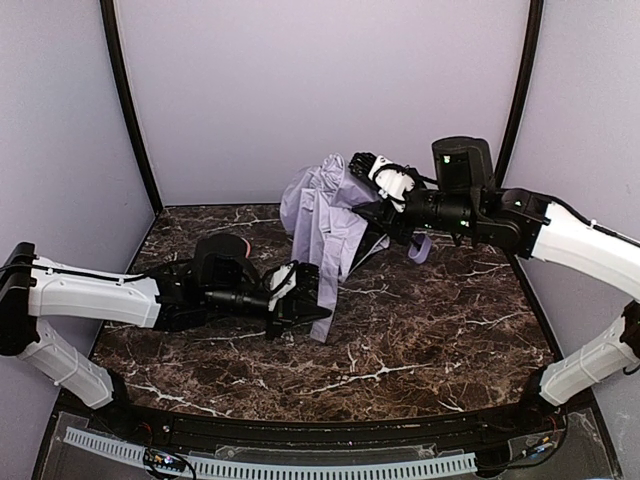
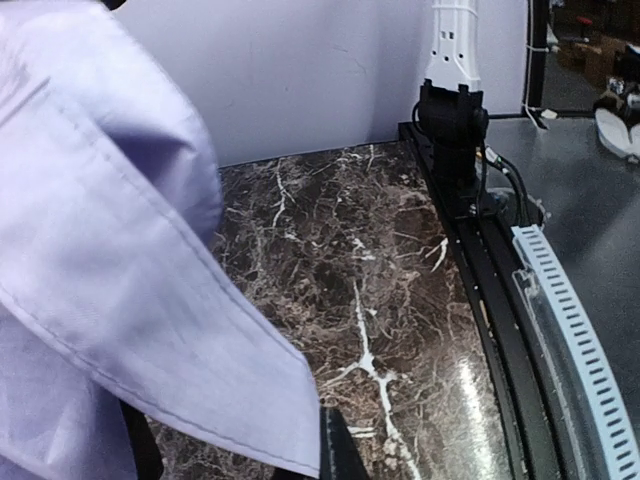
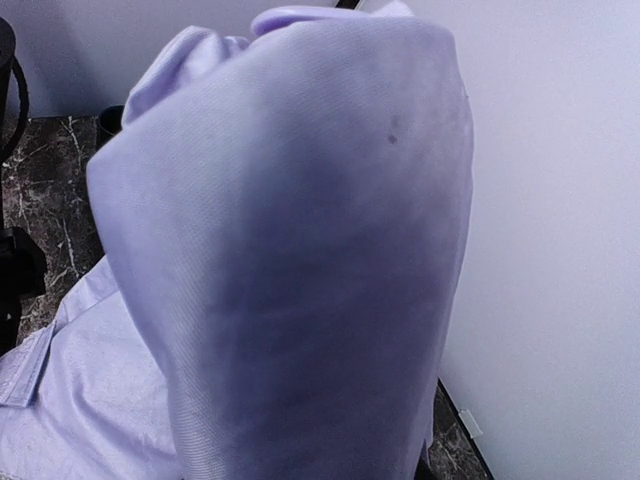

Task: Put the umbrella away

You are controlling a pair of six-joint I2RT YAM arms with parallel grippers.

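The umbrella (image 1: 322,205) hangs as a crumpled bundle of pale lavender fabric above the back middle of the marble table (image 1: 420,330). My right gripper (image 1: 375,192) holds its top end from the right, shut on it. In the right wrist view the umbrella's fabric (image 3: 300,270) fills the frame and hides the fingers. A lavender strap (image 1: 421,248) dangles below the right wrist. My left gripper (image 1: 316,300) is well above the table at the cloth's hanging bottom edge. It is shut, with a fold of the fabric (image 2: 120,290) running down to its one visible black finger (image 2: 338,452).
A dark reddish round thing (image 1: 232,245) sits behind the left forearm. The right arm's base (image 2: 452,125) and a white slotted rail (image 2: 572,330) line the table's near edge. Purple walls with black corner posts (image 1: 128,110) close in the back and sides.
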